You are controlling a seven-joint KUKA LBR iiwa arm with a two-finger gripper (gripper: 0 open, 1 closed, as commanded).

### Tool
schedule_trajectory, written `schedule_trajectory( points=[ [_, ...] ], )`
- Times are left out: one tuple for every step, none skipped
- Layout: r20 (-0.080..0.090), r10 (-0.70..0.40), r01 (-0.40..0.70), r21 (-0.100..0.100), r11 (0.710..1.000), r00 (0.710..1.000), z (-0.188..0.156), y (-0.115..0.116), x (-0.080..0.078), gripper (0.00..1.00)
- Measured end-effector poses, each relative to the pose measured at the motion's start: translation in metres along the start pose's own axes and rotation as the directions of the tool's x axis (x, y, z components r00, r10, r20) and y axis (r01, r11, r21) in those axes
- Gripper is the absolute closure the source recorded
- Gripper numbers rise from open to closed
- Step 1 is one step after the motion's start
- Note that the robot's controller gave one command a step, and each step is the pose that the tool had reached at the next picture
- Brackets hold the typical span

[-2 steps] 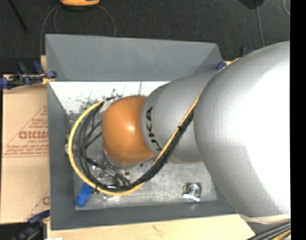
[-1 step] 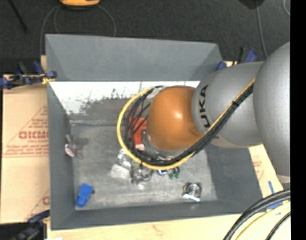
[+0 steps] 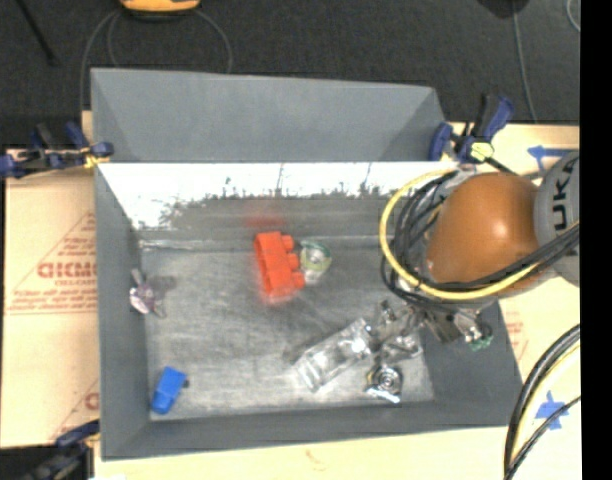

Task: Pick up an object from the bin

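The gripper [image 3: 404,330] hangs low in the grey metal bin [image 3: 117,298], below and well to the right of the orange plastic brick [image 3: 277,264]. That brick lies near the back wall and serves here as the landmark.

The rounded orange wrist cover [image 3: 481,230] and its loop of yellow and black cables [image 3: 390,240] sit right of the brick and hide much of the tool. I cannot tell whether the claw is released or clenched, and nothing can be seen gripped in it.

The likeliest target, in my judgement, is the clear crinkled plastic piece [image 3: 331,358]. It lies below and slightly right of the brick, slanting up toward the gripper, and its upper end is touching or just beside the tool. A small shiny metal piece [image 3: 385,382] lies further below and right of the brick, close under the gripper, so it could be the target instead.

3 other things lie well away from the tool:
- a pale round piece [image 3: 314,259] touching the brick's right side;
- a small purple jack-shaped piece [image 3: 146,294] far to its left;
- a small blue block [image 3: 168,389] below and left of it.

The arm probably sits low on this side because the 2 nearby things lie flat and call for a close approach. The picking is not yet done.
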State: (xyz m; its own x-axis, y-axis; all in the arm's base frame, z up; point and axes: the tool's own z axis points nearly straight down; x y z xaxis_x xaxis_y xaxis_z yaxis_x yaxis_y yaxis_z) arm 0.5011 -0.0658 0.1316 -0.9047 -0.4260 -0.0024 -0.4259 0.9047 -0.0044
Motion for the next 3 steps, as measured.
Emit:
schedule_trajectory(
  points=[
    [0.003,-0.274,0.274,-0.001,0.962,0.962,-0.019,0.001,-0.012,1.0],
    [0.003,-0.271,0.271,-0.004,0.963,0.963,-0.019,0.002,-0.012,0.0],
    [0.012,-0.316,0.316,0.007,0.949,0.949,0.047,0.025,-0.014,0.0]
  ],
)
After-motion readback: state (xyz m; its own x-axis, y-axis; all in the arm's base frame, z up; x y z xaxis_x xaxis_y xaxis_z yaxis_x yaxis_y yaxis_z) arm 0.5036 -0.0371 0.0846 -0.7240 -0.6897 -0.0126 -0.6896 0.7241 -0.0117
